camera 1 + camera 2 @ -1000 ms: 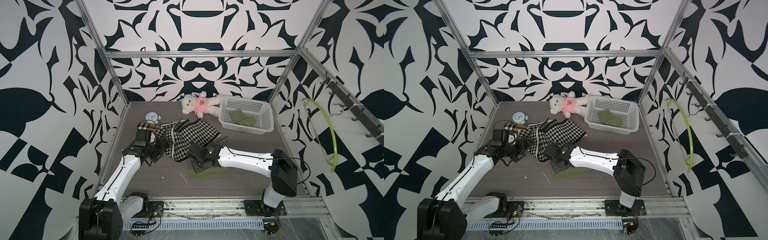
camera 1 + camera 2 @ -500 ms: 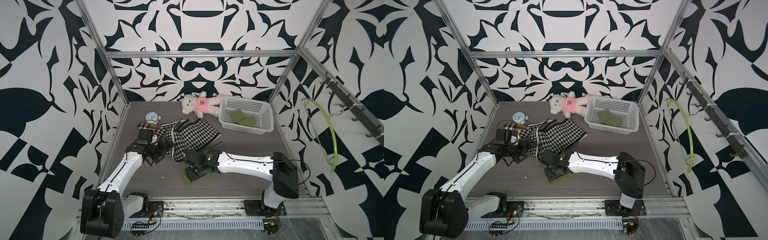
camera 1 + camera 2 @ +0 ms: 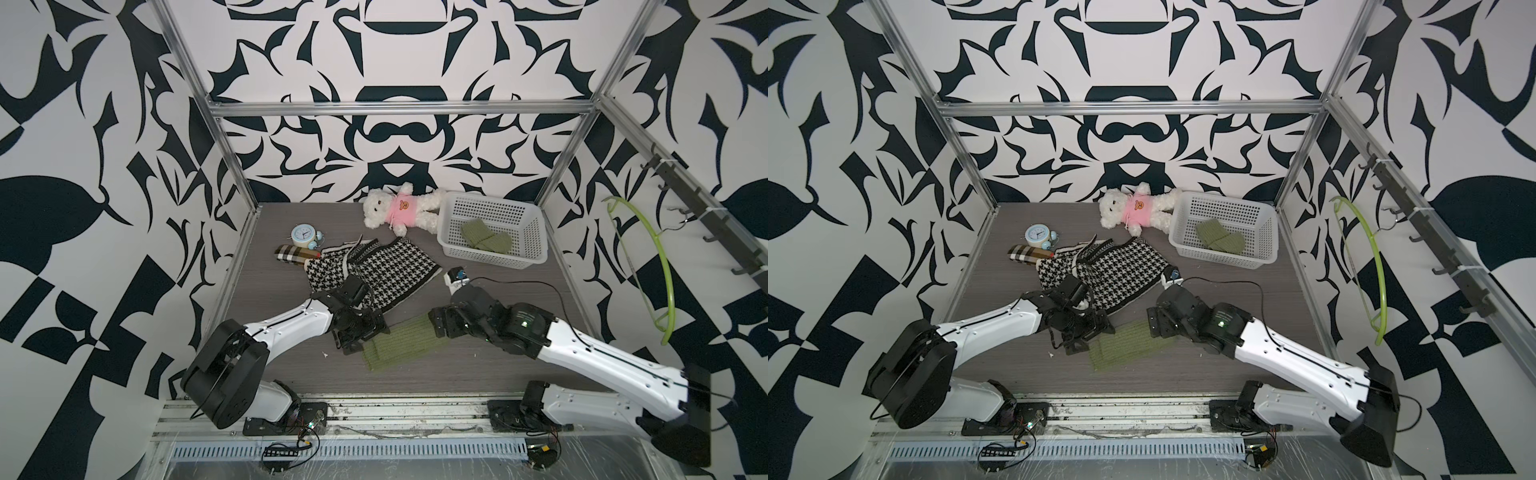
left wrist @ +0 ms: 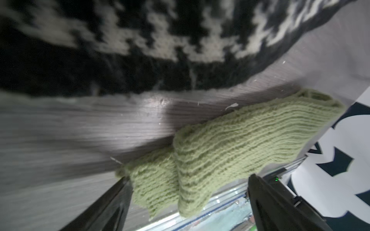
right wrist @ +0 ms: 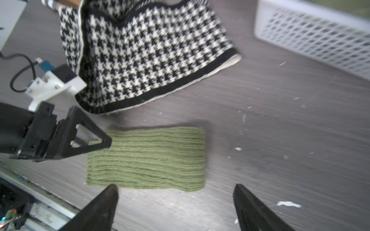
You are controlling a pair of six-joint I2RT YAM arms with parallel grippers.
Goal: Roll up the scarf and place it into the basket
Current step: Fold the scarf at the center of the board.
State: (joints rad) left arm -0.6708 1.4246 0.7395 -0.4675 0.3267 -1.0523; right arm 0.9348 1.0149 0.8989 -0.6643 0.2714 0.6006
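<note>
The scarf (image 3: 401,340), a green ribbed knit, lies flat on the bench (image 3: 436,374) near its front edge, between my two claws and well apart from the basket (image 3: 490,257) at the far right. Only my left wrist view shows its near end doubled into two layers. That end sits between the wide-spread fingers of my left claw (image 4: 188,178), one finger at the knit's edge and the other clear of it, so nothing is clenched. My right wrist view takes in the whole strip, with my left claw's fingertip over one corner. My right claw (image 5: 175,187) is released, its tips well above the scarf's right end. The top views look fully into the basket, my right wrist view only a little, where another green knit piece (image 3: 484,239) lies. A houndstooth cloth (image 3: 374,270) spreads just behind the scarf.
</note>
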